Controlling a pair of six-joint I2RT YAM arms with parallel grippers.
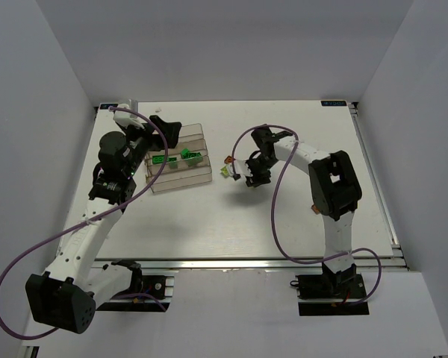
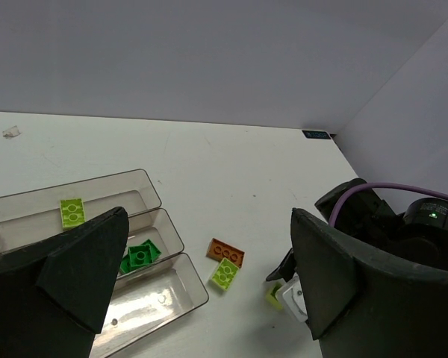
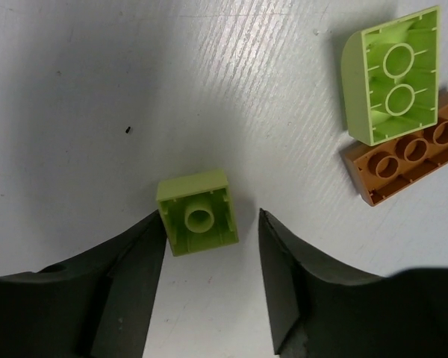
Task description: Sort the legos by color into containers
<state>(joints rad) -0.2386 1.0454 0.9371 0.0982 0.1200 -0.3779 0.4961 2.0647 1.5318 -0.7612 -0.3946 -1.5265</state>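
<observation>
The clear containers [image 1: 181,175] stand left of centre. In the left wrist view the far bin [image 2: 127,185] holds a lime brick [image 2: 72,212], the middle bin holds dark green bricks [image 2: 138,255], and the near bin [image 2: 181,294] has no bricks. My left gripper [image 2: 209,298] hovers open and empty above the bins. My right gripper [image 3: 211,246] is open and low over the table, with a small upside-down lime brick [image 3: 200,211] between its fingertips, against the left finger. An orange brick [image 3: 407,153] and a larger lime brick [image 3: 392,74] lie touching beside it.
White walls close in the table on the left, back and right. A small white scrap [image 2: 11,132] lies near the back edge. The right arm's purple cable [image 1: 276,216] loops over the table.
</observation>
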